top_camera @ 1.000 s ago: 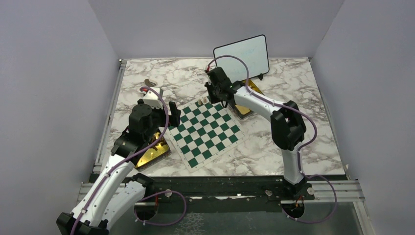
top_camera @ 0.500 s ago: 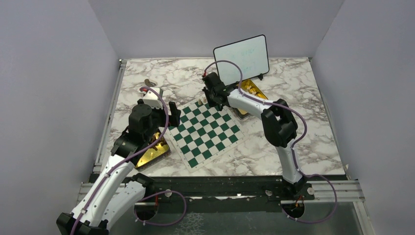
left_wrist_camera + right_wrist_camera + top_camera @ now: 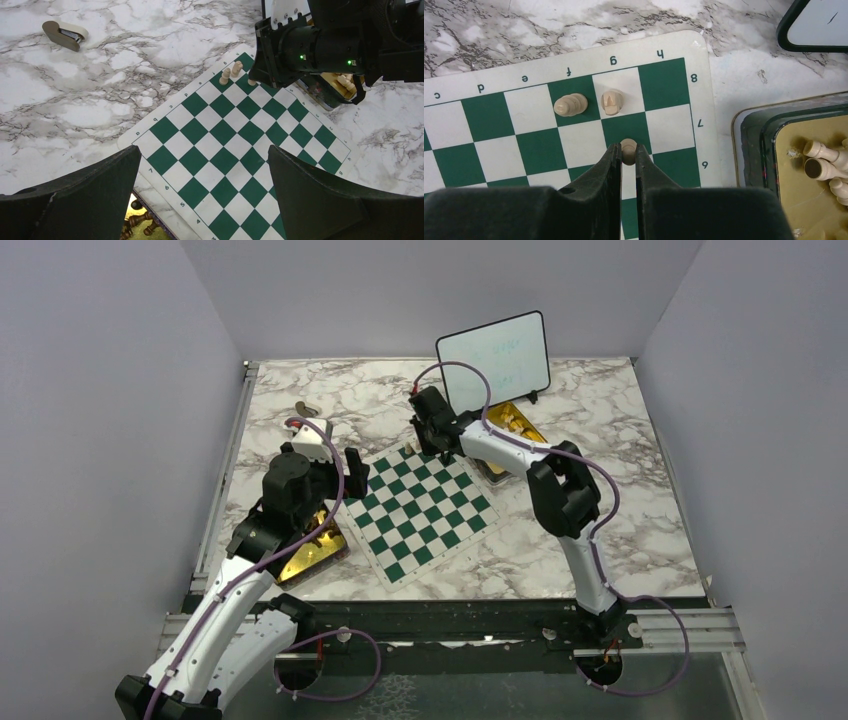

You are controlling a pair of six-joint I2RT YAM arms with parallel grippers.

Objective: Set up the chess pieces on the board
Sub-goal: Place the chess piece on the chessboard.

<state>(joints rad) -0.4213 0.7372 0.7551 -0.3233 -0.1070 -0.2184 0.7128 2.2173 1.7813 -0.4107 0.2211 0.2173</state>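
Pale chess piece [image 3: 628, 146] upright, long axis vertical, rounded head facing the wrist camera, pinched in the right gripper [image 3: 627, 150] over the board [image 3: 531, 117], near two pieces [image 3: 570, 105] [image 3: 612, 101] standing on f8 and g8; left gripper [image 3: 204, 156] spread wide, holding nothing

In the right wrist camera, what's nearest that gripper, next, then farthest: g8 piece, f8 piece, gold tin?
1. g8 piece, just ahead of the right gripper and its held piece.
2. f8 piece, ahead, leftward.
3. Gold tin, off the board, rightward.
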